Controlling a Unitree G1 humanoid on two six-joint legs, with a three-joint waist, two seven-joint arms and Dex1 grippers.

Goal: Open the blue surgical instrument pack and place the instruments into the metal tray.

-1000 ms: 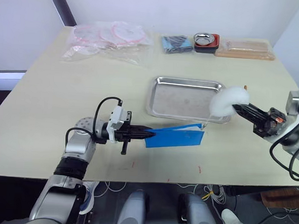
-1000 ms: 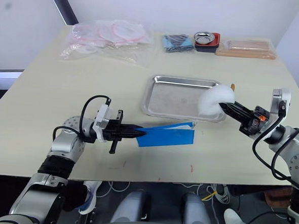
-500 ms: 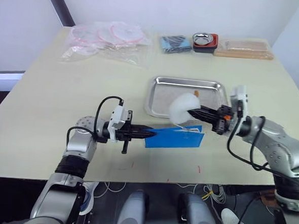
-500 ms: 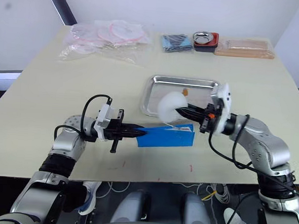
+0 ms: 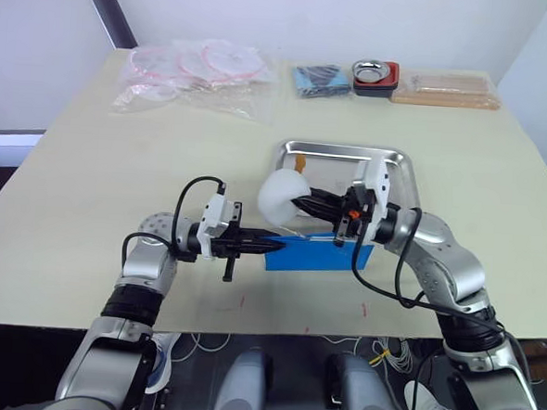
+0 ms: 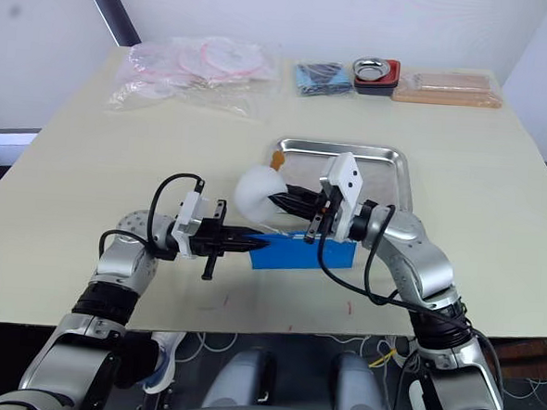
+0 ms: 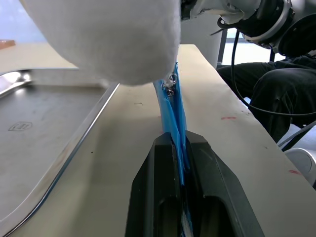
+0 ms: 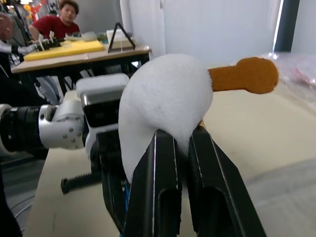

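Status: opening in progress, no transfer yet.

1. The left gripper [image 5: 273, 246] is clamped on the near-left edge of the blue surgical instrument pack [image 5: 324, 255]. In the left wrist view the blue wrap [image 7: 174, 129] runs edge-on between the two closed fingers and extends straight ahead of them.

2. The pack is held upright on edge directly in front of the left fingertips. A small metal part [image 7: 170, 90] shows at the wrap's far end in the left wrist view; what it is cannot be determined.

3. The right gripper [image 5: 297, 204] is closed on a white fluffy item [image 5: 281, 195] with an orange tab [image 8: 244, 77]. It hangs just above the pack's left end, close beyond the left fingertips.

4. The metal tray [image 5: 385, 158] sits behind the right gripper, just beyond the pack. Its floor appears bare.

Assessment: the pack is held but not visibly unfolded; no instruments are exposed. Remaining work is judged to be nearly all of it — spreading the wrap, then lifting each instrument into the tray.
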